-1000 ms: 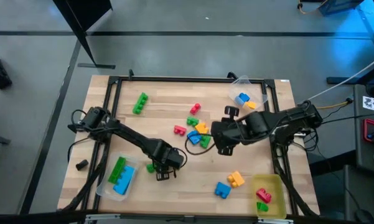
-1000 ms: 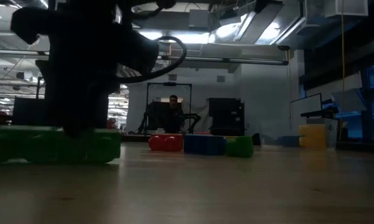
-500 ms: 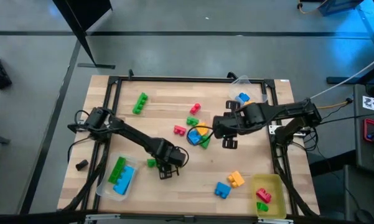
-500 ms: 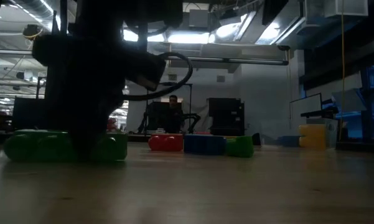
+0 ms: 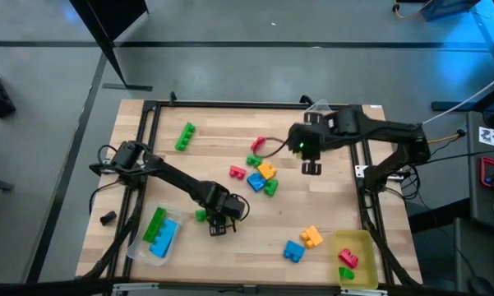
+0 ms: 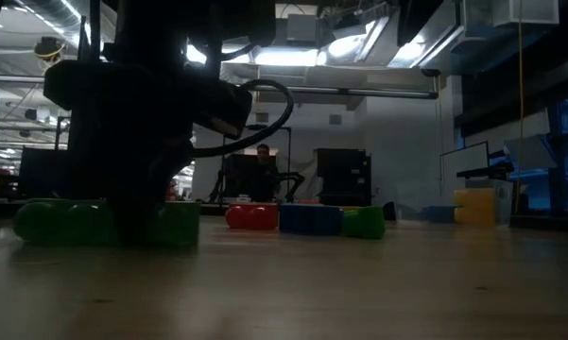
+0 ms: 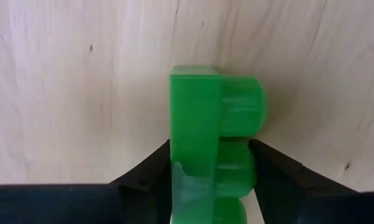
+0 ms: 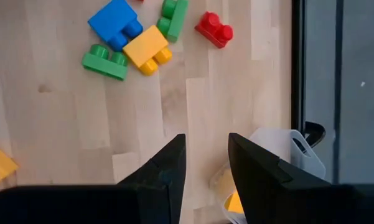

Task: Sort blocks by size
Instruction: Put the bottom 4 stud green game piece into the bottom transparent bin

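Observation:
My left gripper (image 5: 216, 217) stands low at the table's near middle, shut on a green brick (image 7: 202, 118), which also shows in the high view (image 5: 200, 215) and the low view (image 6: 52, 222). My right gripper (image 5: 310, 163) hangs open and empty over the far right of the table, beside the clear tray (image 5: 325, 122); bare wood shows between its fingers (image 8: 206, 168). Loose bricks lie flat on the table: a long green one (image 5: 185, 136), two red ones (image 5: 258, 143) (image 5: 237, 173), and a blue, yellow and green cluster (image 5: 263, 176). My left gripper pinches the green brick between its two fingers, one finger on the flat underside (image 7: 173, 155) and the other on the studs (image 7: 252, 158). The fingers point down from above. The brick lies on its side, studs level, and rests on the table.
A clear tray (image 5: 140, 247) at the near left holds long green and blue bricks. The far-right clear tray holds blue and yellow bricks. A yellow tray (image 5: 357, 242) at the near right holds red and green bricks. A yellow brick (image 5: 311, 237) and a blue brick (image 5: 293, 251) lie beside it.
My right gripper has gone from the brick cluster toward the table's far edge and a little to the right, ending beside the far-right clear tray. My left gripper has stayed low at the green brick, which has shifted a little along the table.

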`<state>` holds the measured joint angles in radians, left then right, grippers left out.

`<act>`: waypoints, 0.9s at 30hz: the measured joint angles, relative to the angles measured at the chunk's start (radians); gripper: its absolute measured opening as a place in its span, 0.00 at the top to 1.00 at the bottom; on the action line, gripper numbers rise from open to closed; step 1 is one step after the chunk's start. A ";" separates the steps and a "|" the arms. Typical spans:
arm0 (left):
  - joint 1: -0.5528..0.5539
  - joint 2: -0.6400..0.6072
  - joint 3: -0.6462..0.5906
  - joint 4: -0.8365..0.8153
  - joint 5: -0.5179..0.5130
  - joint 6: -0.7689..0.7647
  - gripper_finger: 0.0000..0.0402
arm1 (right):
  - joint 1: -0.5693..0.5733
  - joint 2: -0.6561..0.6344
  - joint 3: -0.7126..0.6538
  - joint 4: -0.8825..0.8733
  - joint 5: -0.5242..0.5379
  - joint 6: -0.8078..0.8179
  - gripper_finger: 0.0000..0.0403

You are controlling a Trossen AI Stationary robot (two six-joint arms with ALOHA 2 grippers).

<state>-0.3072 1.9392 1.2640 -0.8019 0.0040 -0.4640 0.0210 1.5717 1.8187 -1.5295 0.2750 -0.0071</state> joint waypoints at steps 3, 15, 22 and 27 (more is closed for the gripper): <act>0.011 0.001 0.018 -0.003 0.000 0.027 0.61 | -0.026 -0.038 0.000 -0.004 -0.038 0.001 0.70; 0.078 -0.037 0.307 -0.299 0.012 0.161 0.60 | -0.028 -0.157 -0.137 0.007 -0.059 0.164 0.70; 0.031 -0.122 0.429 -0.616 0.064 0.013 0.59 | -0.027 -0.208 -0.414 0.233 -0.091 0.110 0.70; -0.071 -0.175 0.429 -0.761 0.105 -0.172 0.58 | -0.027 -0.206 -0.565 0.415 -0.178 0.018 0.70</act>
<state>-0.3778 1.7644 1.6928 -1.5634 0.1094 -0.6363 -0.0062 1.3656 1.2542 -1.1149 0.0966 0.0107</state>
